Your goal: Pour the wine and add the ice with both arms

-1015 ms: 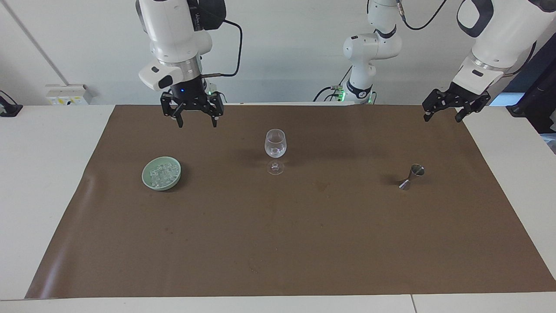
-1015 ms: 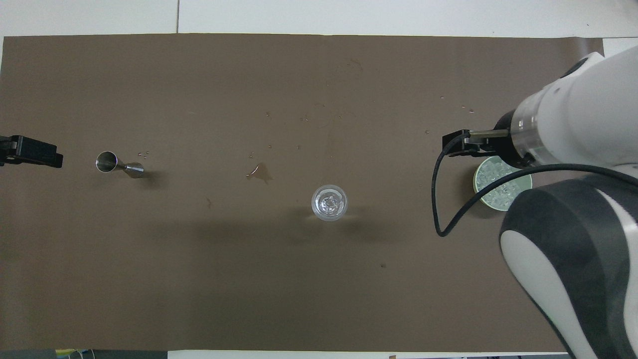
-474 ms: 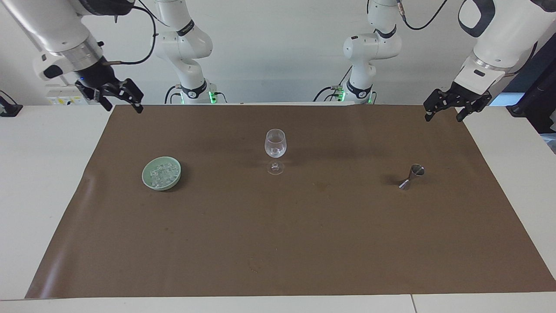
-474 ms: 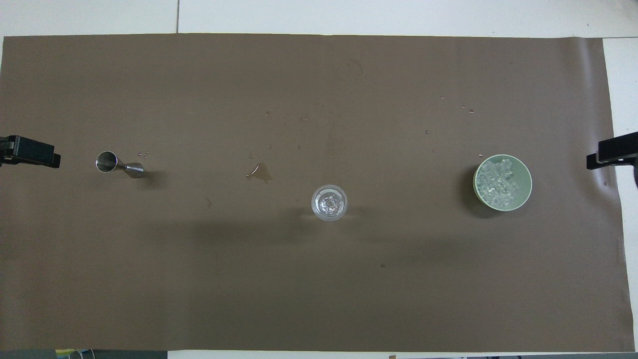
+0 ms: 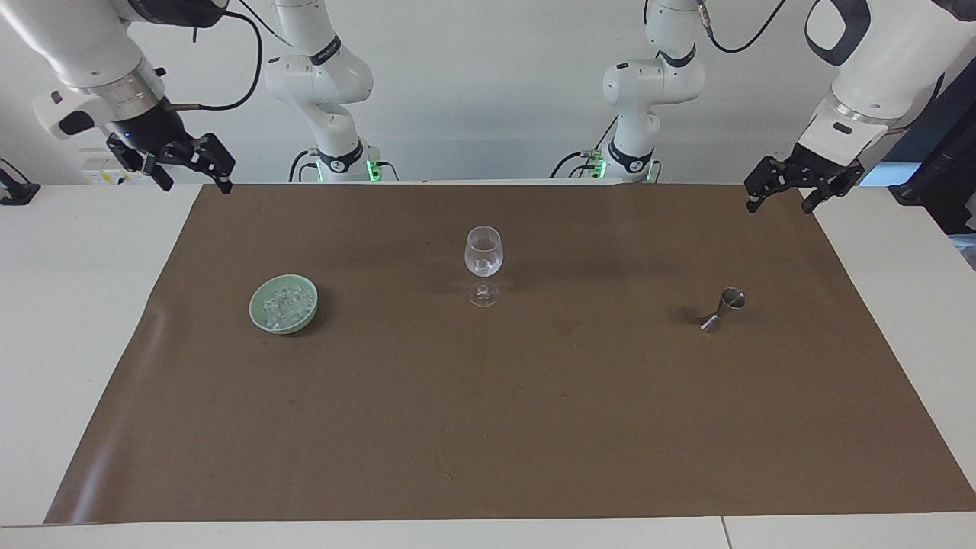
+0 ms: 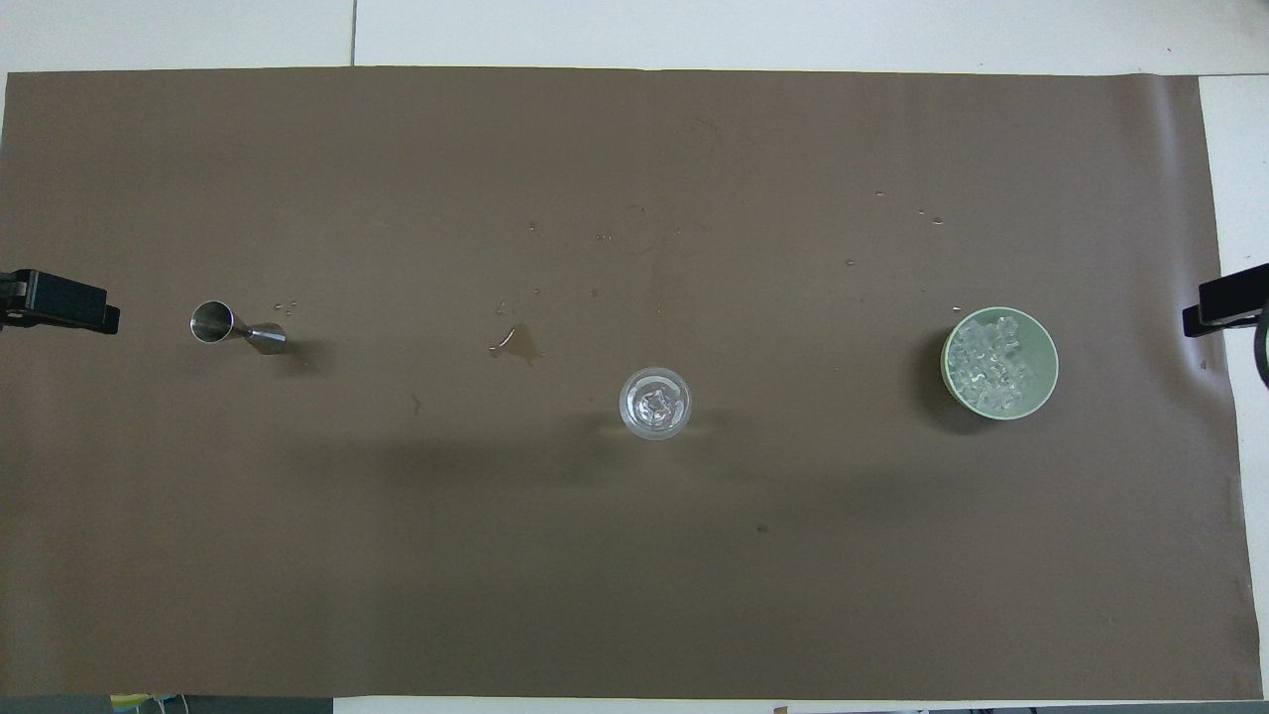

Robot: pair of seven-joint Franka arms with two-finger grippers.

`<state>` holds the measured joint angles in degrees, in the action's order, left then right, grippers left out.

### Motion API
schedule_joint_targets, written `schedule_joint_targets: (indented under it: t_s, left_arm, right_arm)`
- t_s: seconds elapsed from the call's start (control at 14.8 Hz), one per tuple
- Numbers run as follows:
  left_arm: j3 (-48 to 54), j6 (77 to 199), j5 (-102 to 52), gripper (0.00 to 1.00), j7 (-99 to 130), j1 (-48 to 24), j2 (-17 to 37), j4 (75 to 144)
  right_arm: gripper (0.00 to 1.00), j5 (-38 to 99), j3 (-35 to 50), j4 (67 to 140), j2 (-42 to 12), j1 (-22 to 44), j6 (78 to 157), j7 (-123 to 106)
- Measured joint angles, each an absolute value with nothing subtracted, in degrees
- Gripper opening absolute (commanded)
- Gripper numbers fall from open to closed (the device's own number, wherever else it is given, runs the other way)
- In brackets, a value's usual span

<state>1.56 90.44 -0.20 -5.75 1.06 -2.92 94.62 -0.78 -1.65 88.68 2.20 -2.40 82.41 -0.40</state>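
Ice (image 5: 284,306), a heap of small clear cubes, in a shallow green dish (image 5: 259,314) at mid-height of the facing frame, toward the right arm's end of the brown mat (image 5: 488,427). More glassy bits, probably ice, in the bowl of the wine glass (image 5: 483,255) standing upright at upper centre.

Right gripper (image 5: 194,183) in the upper corner of the facing frame at its own end, raised over the mat's edge, fingers spread, holding nothing. Dish lower in the frame than this gripper and a little toward centre, well apart from it. Clearly the nearer arm for any further cube.

Left gripper (image 5: 778,204) in the other upper corner, also raised, spread and empty, waiting. Below it in the frame, a steel jigger (image 5: 723,310), standing upright, long axis slanting across the frame.

Judged from the filled glass: likely near the end of the task.
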Motion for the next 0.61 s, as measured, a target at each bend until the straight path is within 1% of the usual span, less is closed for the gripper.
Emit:
schedule_joint_targets:
  t_s: [0.14, 0.41, 0.61]
  left_arm:
    - [1.6, 90.4, -0.2, 1.0, -5.8, 1.1, -2.9, 94.6]
    - [1.6, 90.4, -0.2, 1.0, -5.8, 1.1, -2.9, 94.6]
    - [1.6, 90.4, -0.2, 1.0, -5.8, 1.1, -2.9, 94.6]
  right_arm:
    - [1.0, -1.0, -1.4, 89.2, 2.3, -2.5, 82.4, -0.4]
    - [1.0, 0.2, -4.2, 89.4, 2.3, -2.7, 81.2, -0.8]
    - [1.0, 0.3, -4.6, 89.3, 2.6, -2.7, 81.4, -1.9]
